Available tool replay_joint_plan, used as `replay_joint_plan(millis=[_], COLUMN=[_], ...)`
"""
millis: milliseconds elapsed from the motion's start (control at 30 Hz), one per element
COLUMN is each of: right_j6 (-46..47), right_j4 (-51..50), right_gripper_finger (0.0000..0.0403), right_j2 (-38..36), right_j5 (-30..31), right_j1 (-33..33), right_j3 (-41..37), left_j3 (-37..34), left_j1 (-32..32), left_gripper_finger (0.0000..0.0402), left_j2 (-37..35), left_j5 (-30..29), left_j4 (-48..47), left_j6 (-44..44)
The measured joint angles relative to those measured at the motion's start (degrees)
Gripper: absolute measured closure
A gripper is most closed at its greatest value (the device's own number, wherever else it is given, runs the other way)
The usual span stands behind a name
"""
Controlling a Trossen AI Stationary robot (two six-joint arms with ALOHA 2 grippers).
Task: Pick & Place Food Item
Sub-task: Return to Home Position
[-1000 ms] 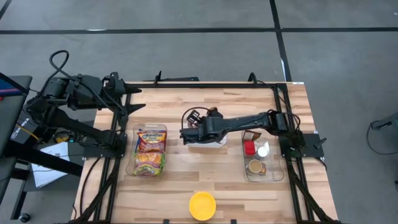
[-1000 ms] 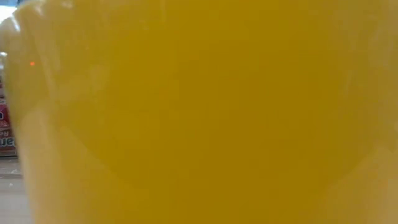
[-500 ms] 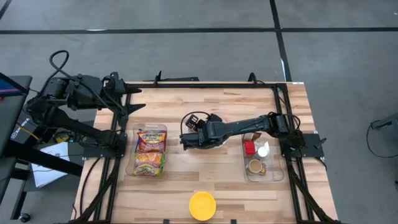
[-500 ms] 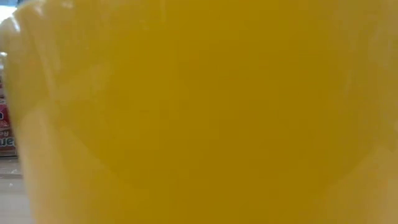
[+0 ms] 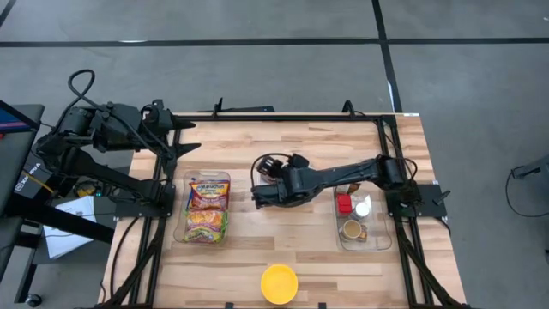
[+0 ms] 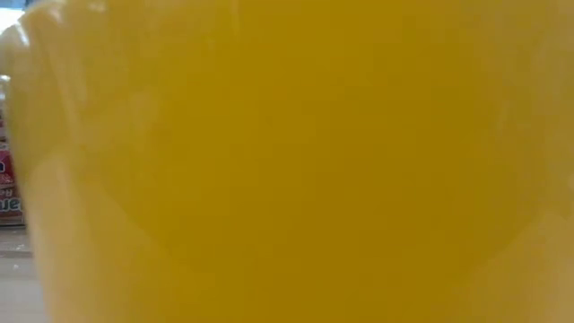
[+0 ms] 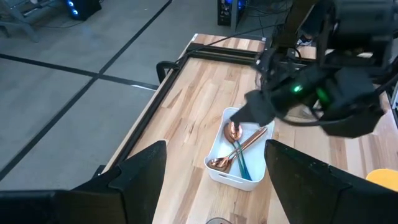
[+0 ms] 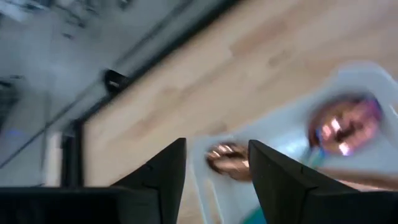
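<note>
The food items are bright packets (image 5: 207,210) lying in a clear bin (image 5: 182,225) on the table's left side; no gripper is near them. My right gripper (image 5: 257,193) reaches over the table's middle and hangs open just above a white tray (image 7: 215,169) of copper spoons (image 7: 234,132), nothing between its fingers (image 8: 171,165). The right wrist view shows the tray (image 8: 273,118) and the spoons (image 8: 227,160) right below. My left gripper (image 7: 214,149) waits open, drawn back at the far left (image 5: 176,127).
A clear bin (image 5: 377,242) on the right holds a red item (image 5: 344,204), a white one and a brown cup (image 5: 352,230). A yellow bowl (image 5: 279,283) stands at the near edge and fills the low view (image 6: 287,161). The white tray lies between the bins.
My right arm has swung a little toward the table's near edge and its wrist has rolled somewhat; it now covers the white tray, part of which showed beside it a second ago.
</note>
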Motion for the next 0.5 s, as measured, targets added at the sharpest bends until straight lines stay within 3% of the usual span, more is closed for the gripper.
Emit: replay_joint_plan(millis=[100,233,367,500], right_j6=[-6.64,-24.09,-37.68,-43.84], right_j4=[-1.86,-2.78,-5.21,-12.94], right_gripper_finger=[0.0234,0.0235,0.0240,0.0243], right_j2=[-2.14,-6.33,-12.33,-19.90], right_j5=[5.04,10.87,10.25,9.80], right_j1=[1.43,4.01,6.40,9.52], right_j3=[-0.17,-0.12,-0.06,-0.03], left_j3=[0.00,0.00,0.00,0.02], left_j1=[0.00,0.00,-0.02,-0.02], left_gripper_finger=[0.0137,0.0137,0.0137,0.0137], left_j2=[-0.02,-0.12,-0.46,-1.01], left_j5=[0.00,-0.01,-0.97,-4.53], left_j4=[-0.02,-0.07,-0.09,-0.07], left_j6=[0.01,0.65,0.94,1.11])
